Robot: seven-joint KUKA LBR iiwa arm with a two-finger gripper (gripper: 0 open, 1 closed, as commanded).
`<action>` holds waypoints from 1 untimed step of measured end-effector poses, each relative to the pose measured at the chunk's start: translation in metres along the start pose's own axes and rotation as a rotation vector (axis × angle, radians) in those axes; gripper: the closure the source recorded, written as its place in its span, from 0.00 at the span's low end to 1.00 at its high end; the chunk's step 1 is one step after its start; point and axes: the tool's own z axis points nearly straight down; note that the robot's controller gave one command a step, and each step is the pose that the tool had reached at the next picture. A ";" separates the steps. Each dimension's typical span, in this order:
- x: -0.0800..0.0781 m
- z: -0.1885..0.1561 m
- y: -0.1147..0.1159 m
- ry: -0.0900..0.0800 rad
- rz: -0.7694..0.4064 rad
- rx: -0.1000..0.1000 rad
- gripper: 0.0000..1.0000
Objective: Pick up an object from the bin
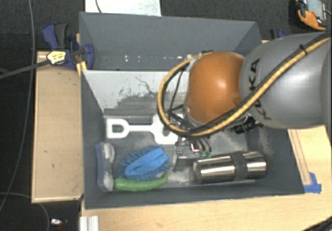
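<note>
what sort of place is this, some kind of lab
Most likely a robotics lab or test cell set up for bin picking. A KUKA arm reaches into a grey metal bin, which holds a few loose things, such as a shiny metal cylinder and a white plastic utensil.

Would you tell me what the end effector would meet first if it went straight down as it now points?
Likely the wide end of the white plastic scoop, about beneath the end effector; the shiny metal cylinder lies just beside. Depth is unclear.
</note>
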 end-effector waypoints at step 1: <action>-0.002 -0.004 -0.001 -0.008 0.008 -0.001 0.00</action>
